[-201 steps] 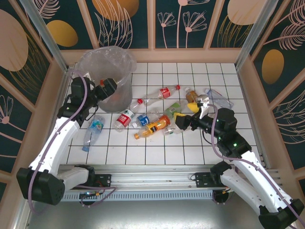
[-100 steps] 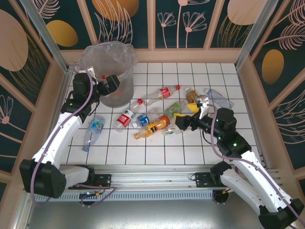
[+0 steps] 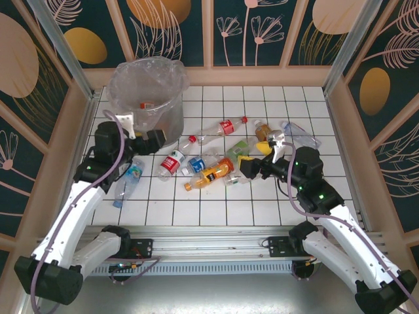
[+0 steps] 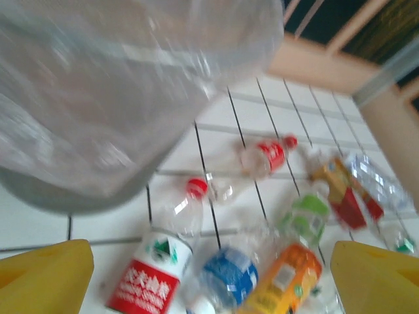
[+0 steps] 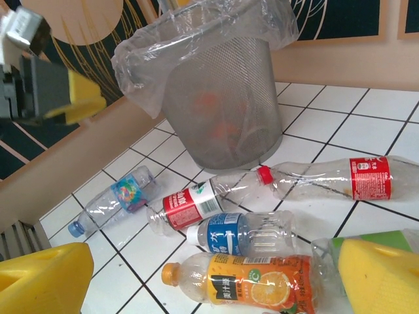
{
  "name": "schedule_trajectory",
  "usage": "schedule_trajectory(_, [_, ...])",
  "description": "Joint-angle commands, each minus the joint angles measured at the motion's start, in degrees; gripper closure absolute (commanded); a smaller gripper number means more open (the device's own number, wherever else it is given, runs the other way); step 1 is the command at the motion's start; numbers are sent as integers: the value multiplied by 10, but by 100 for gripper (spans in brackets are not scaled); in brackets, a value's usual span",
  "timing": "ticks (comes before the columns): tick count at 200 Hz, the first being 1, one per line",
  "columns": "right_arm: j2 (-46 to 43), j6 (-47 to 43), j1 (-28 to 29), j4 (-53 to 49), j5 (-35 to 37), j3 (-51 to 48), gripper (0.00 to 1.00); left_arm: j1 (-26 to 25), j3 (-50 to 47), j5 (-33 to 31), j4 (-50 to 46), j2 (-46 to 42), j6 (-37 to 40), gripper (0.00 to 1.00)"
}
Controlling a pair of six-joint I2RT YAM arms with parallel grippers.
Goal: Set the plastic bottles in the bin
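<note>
Beside the bin [image 3: 171,119], the left gripper [image 3: 159,139] gapes empty; the right gripper [image 3: 245,167] — jaws wide, holding nothing — hangs over scattered bottles [image 3: 213,171].

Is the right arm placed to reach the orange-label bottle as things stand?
Probably yes: the right hand is open and the orange-label bottle lies below and ahead of its spread fingers. The blue-label bottle lies close alongside, so the grasp may be tight.
</note>
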Motion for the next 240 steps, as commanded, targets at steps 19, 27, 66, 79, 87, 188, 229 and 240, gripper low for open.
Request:
schedule_trajectory(19, [0, -16, -3, 10, -43, 18, 3, -78, -9, 87, 3, 62, 56, 7])
schedule_trajectory(27, [0, -16, -2, 12, -55, 17, 2, -94, -6, 83, 6, 77, 69, 7])
schedule_trajectory(66, [2, -26, -3, 21, -124, 9, 1, -139, 27, 57, -2, 148, 135, 7])
schedule_trajectory(79, [2, -28, -3, 31, -149, 3, 1, -147, 42, 47, -7, 171, 155, 6])
schedule_trajectory(87, [2, -28, -2, 36, -157, -1, 1, -151, 53, 42, -7, 187, 161, 6])
schedule_trajectory(188, [-11, -40, -2, 47, -196, -9, 1, -167, 152, -22, -62, 392, 262, 20])
schedule_trajectory(229, [-3, -41, -2, 40, -187, -6, 1, -172, 193, -22, -81, 462, 284, 25])
schedule_trajectory(240, [-4, -42, -2, 39, -186, -6, 1, -174, 199, -21, -84, 474, 287, 26])
